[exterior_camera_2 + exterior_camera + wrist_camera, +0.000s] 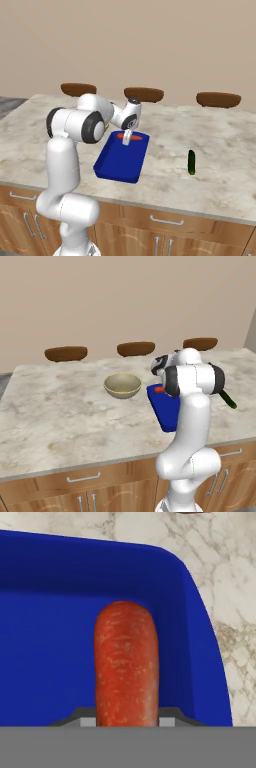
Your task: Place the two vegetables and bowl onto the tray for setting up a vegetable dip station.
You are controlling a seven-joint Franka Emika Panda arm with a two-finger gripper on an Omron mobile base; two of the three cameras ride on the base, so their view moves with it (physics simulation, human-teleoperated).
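On the marble counter (60,406), the blue tray (120,161) lies just in front of the arm, its long side running away from the base. Over the tray's far end the gripper (128,138) hangs pointing down, and the carrot (126,136) sits between its fingers. From the hand view the carrot (126,667) fills the gap between the two dark finger tips, which stand narrow against its sides, so the grip is on the carrot. Its rounded end points toward the tray's left side wall. Whether the carrot touches the tray floor or is held just above it cannot be told. From the left base view a small patch of the carrot (159,389) shows at the tray's (167,416) far end, beside the arm's dark joint.

Bowl (122,385): upright on the counter, near the tray on its left side, not touching it. Its pale inside holds nothing.

Green vegetable (191,162): lying flat on the counter to the right of the tray, well apart from it. In the left base view its end (229,400) shows past the arm's elbow.

Three dark brown ovals (144,94) stand along the counter's far edge. Wooden cabinet fronts (85,491) with metal handles run under the counter.
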